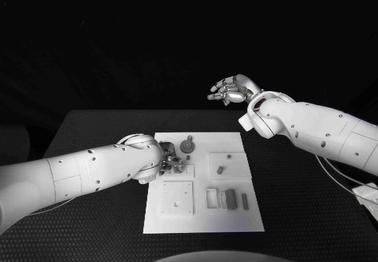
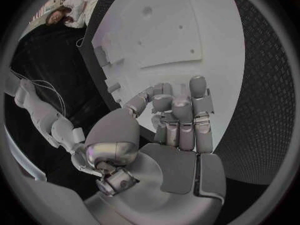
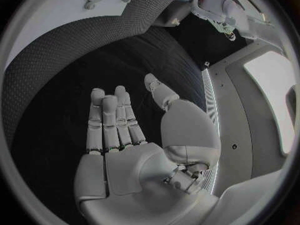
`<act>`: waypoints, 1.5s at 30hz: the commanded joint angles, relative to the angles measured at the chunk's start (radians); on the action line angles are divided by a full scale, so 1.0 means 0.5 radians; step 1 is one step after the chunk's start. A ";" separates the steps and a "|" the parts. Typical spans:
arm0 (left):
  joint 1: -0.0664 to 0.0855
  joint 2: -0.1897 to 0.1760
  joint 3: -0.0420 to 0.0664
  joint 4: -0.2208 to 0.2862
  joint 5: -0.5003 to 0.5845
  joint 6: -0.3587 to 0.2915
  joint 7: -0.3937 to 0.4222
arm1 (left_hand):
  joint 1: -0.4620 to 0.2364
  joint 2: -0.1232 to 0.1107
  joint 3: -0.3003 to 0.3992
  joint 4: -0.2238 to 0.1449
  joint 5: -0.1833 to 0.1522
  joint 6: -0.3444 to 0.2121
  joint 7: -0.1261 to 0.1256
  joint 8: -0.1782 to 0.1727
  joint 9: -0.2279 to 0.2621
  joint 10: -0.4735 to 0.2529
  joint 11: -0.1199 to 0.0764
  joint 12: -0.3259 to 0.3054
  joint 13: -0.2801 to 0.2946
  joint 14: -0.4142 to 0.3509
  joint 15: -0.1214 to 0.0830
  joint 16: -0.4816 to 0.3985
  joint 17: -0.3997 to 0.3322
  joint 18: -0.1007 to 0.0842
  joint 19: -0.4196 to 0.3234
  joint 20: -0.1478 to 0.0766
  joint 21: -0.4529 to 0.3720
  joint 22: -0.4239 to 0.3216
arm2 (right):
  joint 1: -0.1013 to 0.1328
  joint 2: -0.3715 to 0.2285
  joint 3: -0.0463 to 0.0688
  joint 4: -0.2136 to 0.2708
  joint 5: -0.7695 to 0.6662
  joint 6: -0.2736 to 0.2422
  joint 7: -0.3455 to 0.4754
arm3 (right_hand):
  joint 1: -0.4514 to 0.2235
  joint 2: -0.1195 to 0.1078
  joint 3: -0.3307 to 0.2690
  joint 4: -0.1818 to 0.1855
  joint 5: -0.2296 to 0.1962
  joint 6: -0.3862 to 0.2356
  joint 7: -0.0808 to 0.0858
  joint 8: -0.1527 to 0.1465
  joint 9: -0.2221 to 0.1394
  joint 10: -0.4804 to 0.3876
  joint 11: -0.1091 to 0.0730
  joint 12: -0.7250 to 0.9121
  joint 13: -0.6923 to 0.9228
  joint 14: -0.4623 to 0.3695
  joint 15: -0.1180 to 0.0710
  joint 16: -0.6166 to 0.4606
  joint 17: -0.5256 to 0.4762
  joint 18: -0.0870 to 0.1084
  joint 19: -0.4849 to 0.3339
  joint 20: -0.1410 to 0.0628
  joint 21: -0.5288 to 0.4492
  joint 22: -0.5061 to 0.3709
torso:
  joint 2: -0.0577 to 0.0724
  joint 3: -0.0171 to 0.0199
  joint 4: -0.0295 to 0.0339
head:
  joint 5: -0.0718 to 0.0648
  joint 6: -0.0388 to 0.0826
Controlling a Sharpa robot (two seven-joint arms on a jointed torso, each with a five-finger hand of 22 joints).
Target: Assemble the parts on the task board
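Observation:
The white task board (image 1: 236, 221) lies in the middle of the black table. On it are a round grey part (image 1: 187, 146), a small grey part (image 1: 221, 170) on a raised square, and several oblong parts (image 1: 229, 200) in a row. My left hand (image 1: 170, 161) is low over the board's left-middle, fingers bent down toward it. In the left wrist view the left hand (image 2: 178, 122) has its fingers side by side over the board (image 2: 187, 30), thumb bent in beside them; what is under the fingertips is hidden. My right hand (image 1: 232, 90) hangs high beyond the board, holding nothing, fingers straight in the right wrist view (image 3: 122, 130).
A white square plate (image 1: 176, 197) with small holes sits on the board's near left. Black table (image 1: 307, 218) stretches bare on both sides of the board. White cables (image 1: 347, 177) trail by the right arm at the table's right edge.

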 commanded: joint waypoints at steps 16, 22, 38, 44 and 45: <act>-0.011 0.001 -0.002 -0.001 -0.050 0.092 0.000 | -0.008 0.013 0.112 -0.042 -0.008 0.267 -0.155 0.014 -0.004 -0.057 -0.063 0.016 -0.013 -0.055 -0.038 0.025 -0.030 0.030 0.016 -0.020 0.011 0.044 | -0.001 0.006 0.001 -0.004 -0.017 0.038 0.007 | -0.013 0.013 -0.013 0.004 0.007 0.001 0.016 -0.006 -0.003 0.000 0.009 -0.004 -0.007 0.008 -0.003 -0.014 -0.004 0.017 0.002 0.007 -0.013 -0.003 | 0.000 -0.0009 0.002 | -0.005 -0.005; -0.011 0.000 -0.002 0.000 -0.053 0.095 -0.003 | -0.010 0.014 0.128 -0.045 0.019 0.268 -0.155 0.018 -0.005 -0.056 -0.064 0.021 -0.020 -0.058 -0.038 0.038 -0.045 0.030 0.017 -0.019 0.014 0.045 | -0.002 0.007 0.001 -0.005 -0.017 0.038 0.007 | -0.013 0.013 -0.013 0.004 0.007 0.001 0.016 -0.006 -0.003 0.000 0.009 -0.003 -0.009 0.008 -0.003 -0.014 -0.004 0.017 0.002 0.007 -0.014 -0.003 | 0.000 -0.0017 0.001 | -0.005 -0.006; -0.012 0.017 -0.002 -0.006 -0.070 0.139 -0.011 | -0.032 0.010 0.131 -0.041 -0.001 0.265 -0.154 0.022 -0.008 -0.057 -0.063 0.026 -0.029 -0.063 -0.037 0.052 -0.067 0.029 0.017 -0.018 0.017 0.044 | -0.002 0.008 0.001 -0.007 -0.017 0.041 0.005 | -0.014 0.013 -0.013 0.004 0.007 0.001 0.016 -0.006 -0.003 0.000 0.009 -0.002 -0.013 0.008 -0.003 -0.015 -0.005 0.017 0.002 0.007 -0.015 -0.003 | 0.001 0.0001 -0.001 | -0.002 -0.005; -0.014 0.020 -0.002 -0.013 -0.070 0.139 -0.005 | -0.084 0.005 0.106 -0.018 -0.023 0.270 -0.155 0.030 -0.009 -0.055 -0.063 0.033 -0.040 -0.068 -0.036 0.068 -0.092 0.029 0.019 -0.017 0.017 0.043 | -0.002 0.008 0.001 -0.007 -0.018 0.044 0.005 | -0.014 0.013 -0.014 0.004 0.007 0.000 0.016 -0.006 -0.003 0.000 0.009 -0.002 -0.014 0.008 -0.003 -0.015 -0.005 0.017 0.002 0.007 -0.015 -0.003 | 0.001 0.0005 0.000 | -0.003 -0.004; -0.014 0.020 -0.002 -0.014 -0.070 0.140 -0.004 | -0.095 0.005 0.098 -0.014 -0.032 0.270 -0.155 0.031 -0.009 -0.055 -0.063 0.034 -0.042 -0.069 -0.036 0.071 -0.096 0.029 0.019 -0.017 0.016 0.043 | -0.002 0.008 0.001 -0.007 -0.018 0.045 0.005 | -0.014 0.013 -0.014 0.004 0.007 0.000 0.016 -0.006 -0.003 0.000 0.009 -0.002 -0.014 0.008 -0.003 -0.015 -0.005 0.017 0.002 0.007 -0.015 -0.003 | 0.000 0.0007 0.000 | -0.003 -0.003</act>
